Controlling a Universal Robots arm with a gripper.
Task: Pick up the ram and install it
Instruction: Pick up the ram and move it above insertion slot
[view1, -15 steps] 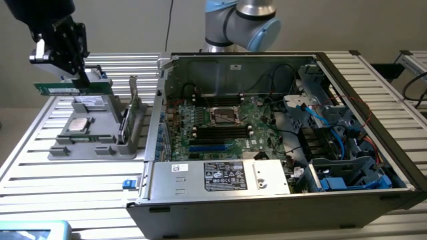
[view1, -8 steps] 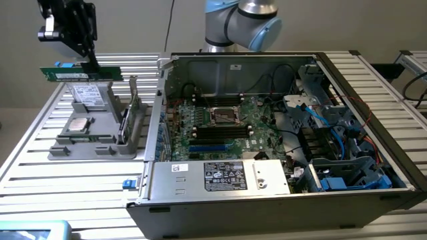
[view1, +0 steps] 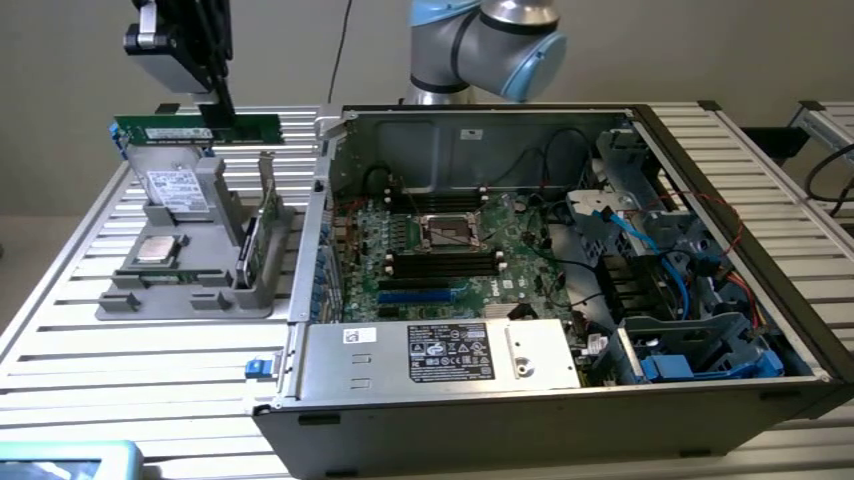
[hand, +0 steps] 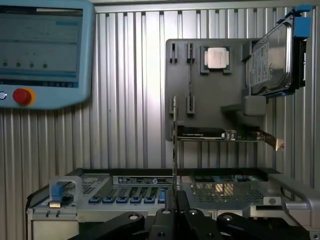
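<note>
Gripper (view1: 220, 122) clamped narrow on the ram (view1: 160, 131) mid-length — held level above the holder (view1: 160, 300) at the bench's far edge, probably to leave its contact edge free.

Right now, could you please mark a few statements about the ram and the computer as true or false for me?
1. The gripper is shut on the ram. True.
2. The ram is installed inside the computer case. False: it hangs in the air by the gray tray, outside the case.
3. A silver processor chip lies on the gray tray. True.
4. The computer case is closed. False: its side is open and the motherboard shows.
</note>
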